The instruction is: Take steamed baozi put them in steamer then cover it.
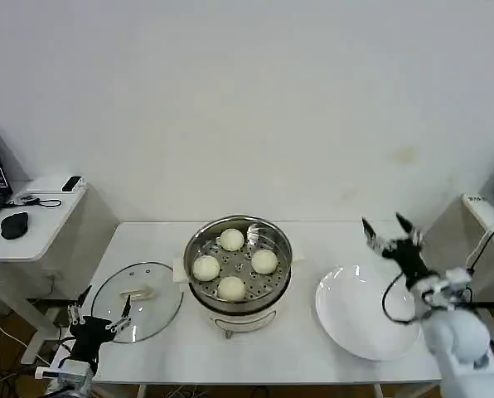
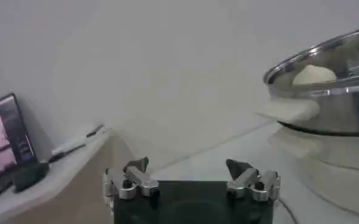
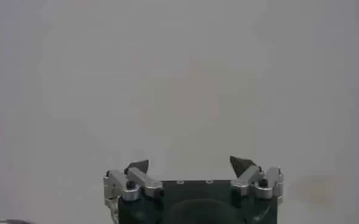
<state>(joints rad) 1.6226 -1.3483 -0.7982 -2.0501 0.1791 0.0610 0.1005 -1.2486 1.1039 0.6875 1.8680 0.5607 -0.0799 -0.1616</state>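
All four steamed baozi [image 1: 231, 264] are sitting inside the steamer [image 1: 239, 274], spread out on the perforated tray [image 1: 249, 267], one toward the back, one on each side and one at the front. The steamer itself is standing in the middle of the white table [image 1: 288, 344]. In the left wrist view one bun [image 2: 314, 74] is poking up just over the shiny steel rim of the steamer [image 2: 325, 91].

The cover [image 1: 137, 301] is not on yet, it's lying flat on the table just left of the steamer with its cream handle facing up. The left gripper [image 1: 102, 316] is hanging at the near-left edge of the cover, fingers spread wide and holding nothing. From its own wrist camera the left gripper [image 2: 191, 170] is showing both fingertips well apart, with the steamer off to one side and farther away.

The right gripper [image 1: 387, 230] is sitting raised above the far-right part of the table, just past the flat white plate [image 1: 367, 313], well apart from the steamer. Its fingers are splayed wide too, and the right wrist view is showing the right gripper [image 3: 191, 164] empty against the plain wall [image 3: 179, 79].
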